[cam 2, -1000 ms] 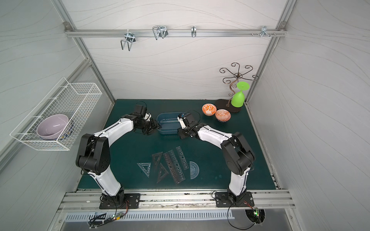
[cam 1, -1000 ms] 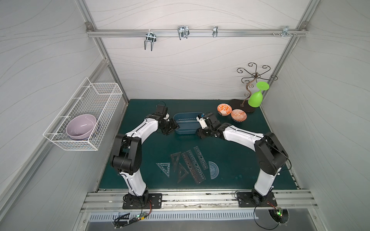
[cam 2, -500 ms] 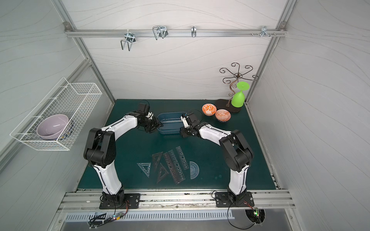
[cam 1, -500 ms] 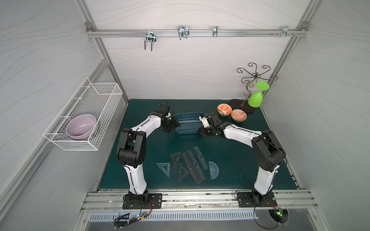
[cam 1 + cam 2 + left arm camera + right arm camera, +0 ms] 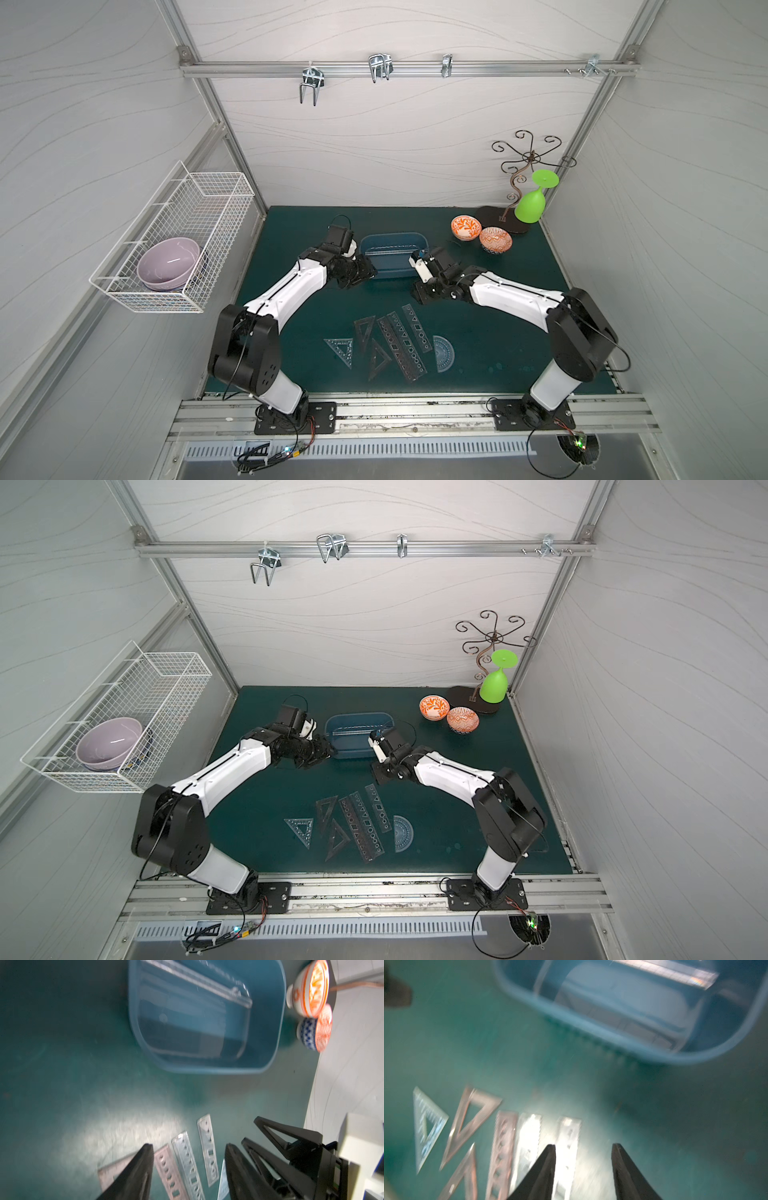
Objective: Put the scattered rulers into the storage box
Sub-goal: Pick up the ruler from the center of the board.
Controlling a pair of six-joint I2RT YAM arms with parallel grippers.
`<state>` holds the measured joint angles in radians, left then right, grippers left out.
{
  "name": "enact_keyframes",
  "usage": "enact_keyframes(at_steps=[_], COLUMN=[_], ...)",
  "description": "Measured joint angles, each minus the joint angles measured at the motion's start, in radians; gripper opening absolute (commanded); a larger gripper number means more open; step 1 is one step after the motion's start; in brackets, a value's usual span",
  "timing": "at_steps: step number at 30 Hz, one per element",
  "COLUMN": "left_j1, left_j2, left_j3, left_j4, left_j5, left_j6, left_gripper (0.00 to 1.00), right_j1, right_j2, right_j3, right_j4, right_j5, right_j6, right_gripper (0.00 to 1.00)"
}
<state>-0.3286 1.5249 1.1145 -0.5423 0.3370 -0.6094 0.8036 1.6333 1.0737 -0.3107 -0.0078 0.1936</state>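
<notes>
1. Your left fingers are spread with nothing between them. They sit low over the green desk, just beside the near left corner of the storage box. Your right fingers are also spread and empty, just off the box's near right corner. Neither pair touches the box.
2. Far left, a white wire basket hangs on the side wall with a lilac bowl in it.
3. The storage box stands at mid-desk toward the back wall, between your two arms. A clear straightedge lies inside along its far side. Both wrist views show it too, but blurred.
4. The other rulers lie flat on the desk nearer you, well apart from the box. From left to right they are:
   - a bluish triangle;
   - two dark triangles, one just in front of the other;
   - three stencil strips side by side, slanting toward the right fingers;
   - a bluish half-circle protractor.
5. The scale marks and stencil cut-outs show, but any figures or lettering are too small or blurred to read.
6. Right of the box, two orange-patterned bowls sit touching.
7. In the far right corner a black stand with curled hooks has an upturned green goblet tilted beside it.
</notes>
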Motion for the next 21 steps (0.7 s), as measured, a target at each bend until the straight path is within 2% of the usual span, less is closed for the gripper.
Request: enact_keyframes(at_steps=[3,9,21], left_j1=[-0.027,-0.033,-0.033], left_j2=[-0.029,-0.03,-0.03], left_j3=[-0.072,-0.14,-0.142], left_j4=[0.002,0.01,0.039], left_j5=[0.007,0.019,0.02], left_j6=[-0.002,-0.01,0.001], left_gripper=[0.59,0.6,0.6], right_j1=[0.074,0.184,0.191], right_j2=[-0.038,-0.016,0.08], right_j3=[-0.054,-0.087,-0.06], right_j4=[-0.038,-0.099,-0.121], right_j5=[0.011,0.061,0.124], right_j6=[0.01,0.045,0.103], right_gripper=[0.53,0.55,0.54])
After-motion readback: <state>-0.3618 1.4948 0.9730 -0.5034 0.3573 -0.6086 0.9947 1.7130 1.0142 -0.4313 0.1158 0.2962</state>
